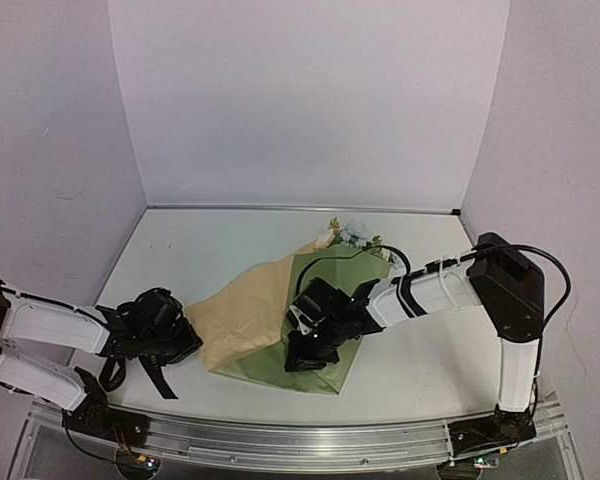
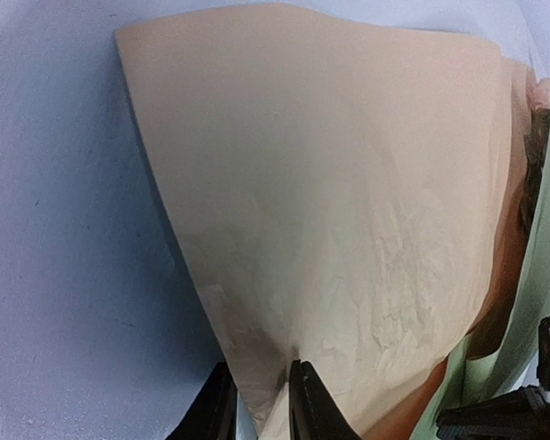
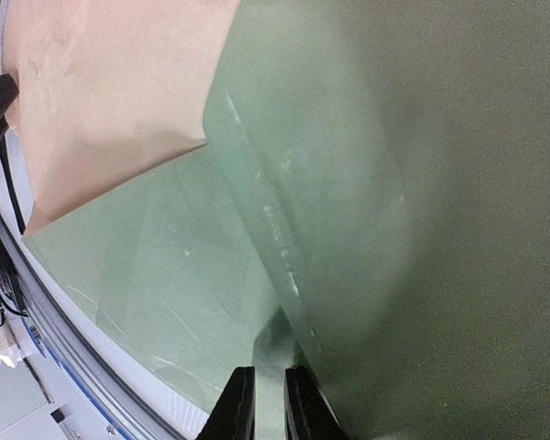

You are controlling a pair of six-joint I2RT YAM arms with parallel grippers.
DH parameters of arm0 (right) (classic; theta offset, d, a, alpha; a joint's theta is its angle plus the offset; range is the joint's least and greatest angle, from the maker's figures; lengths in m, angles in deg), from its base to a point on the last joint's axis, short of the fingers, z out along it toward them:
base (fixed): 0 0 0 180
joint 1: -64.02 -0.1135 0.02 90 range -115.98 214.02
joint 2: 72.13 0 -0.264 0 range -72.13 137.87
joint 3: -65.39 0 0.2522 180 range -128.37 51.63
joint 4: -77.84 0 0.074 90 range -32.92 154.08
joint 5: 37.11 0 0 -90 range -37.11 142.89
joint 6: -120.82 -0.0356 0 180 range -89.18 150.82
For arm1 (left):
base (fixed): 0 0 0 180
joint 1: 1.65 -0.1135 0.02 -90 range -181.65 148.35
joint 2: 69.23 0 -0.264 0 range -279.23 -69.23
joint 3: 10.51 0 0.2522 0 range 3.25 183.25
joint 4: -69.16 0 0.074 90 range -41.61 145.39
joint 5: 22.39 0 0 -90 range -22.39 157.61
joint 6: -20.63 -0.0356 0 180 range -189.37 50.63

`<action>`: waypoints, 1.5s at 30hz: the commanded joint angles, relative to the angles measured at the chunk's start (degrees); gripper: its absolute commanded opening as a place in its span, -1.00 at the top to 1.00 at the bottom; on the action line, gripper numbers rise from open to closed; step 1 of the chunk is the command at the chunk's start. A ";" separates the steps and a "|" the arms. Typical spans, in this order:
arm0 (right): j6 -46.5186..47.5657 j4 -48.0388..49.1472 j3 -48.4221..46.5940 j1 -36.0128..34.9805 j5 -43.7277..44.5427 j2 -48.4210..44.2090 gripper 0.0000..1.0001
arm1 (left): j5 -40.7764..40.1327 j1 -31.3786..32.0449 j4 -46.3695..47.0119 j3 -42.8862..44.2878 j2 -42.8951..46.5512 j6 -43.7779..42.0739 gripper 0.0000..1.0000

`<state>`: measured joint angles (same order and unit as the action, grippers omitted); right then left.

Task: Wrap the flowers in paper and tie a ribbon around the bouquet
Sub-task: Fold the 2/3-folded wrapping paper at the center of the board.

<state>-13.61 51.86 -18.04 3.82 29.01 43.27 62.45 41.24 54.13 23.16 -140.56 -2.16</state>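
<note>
Top external view: we see the paper (image 1: 242,322) half folded over the flowers (image 1: 352,236), which poke out at its far end. Our left gripper (image 2: 259,380) is closing on its tan corner and our right gripper (image 3: 268,378) pinches its green fold. Wrapping looks unfinished, and no ribbon is tied yet.

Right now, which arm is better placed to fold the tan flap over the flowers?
Left, probably. The left jaws straddle the edge of the tan flap, ready to pull it. The right jaws pinch the green fold, apparently steadying the bouquet.
</note>
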 commanded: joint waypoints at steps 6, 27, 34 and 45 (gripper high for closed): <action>0.03 0.09 -1.27 -0.34 0.10 1.85 0.73 | -1.34 -0.36 3.53 2.27 7.24 -8.51 1.00; 1.04 -0.79 -0.99 -0.51 1.00 3.59 0.72 | 19.12 -0.33 -4.23 30.06 -2.65 -22.06 1.00; 2.25 -0.78 -0.71 -0.54 0.99 3.60 0.66 | 24.94 1.00 -1.97 38.62 -12.71 -22.80 1.00; 2.84 -1.82 0.73 -0.28 -0.40 -3.39 0.50 | 28.48 2.52 -1.27 41.66 -15.47 -25.73 1.00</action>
<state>-11.36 53.82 -18.01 3.71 27.92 43.44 88.22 43.54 50.19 61.98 -157.50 -25.12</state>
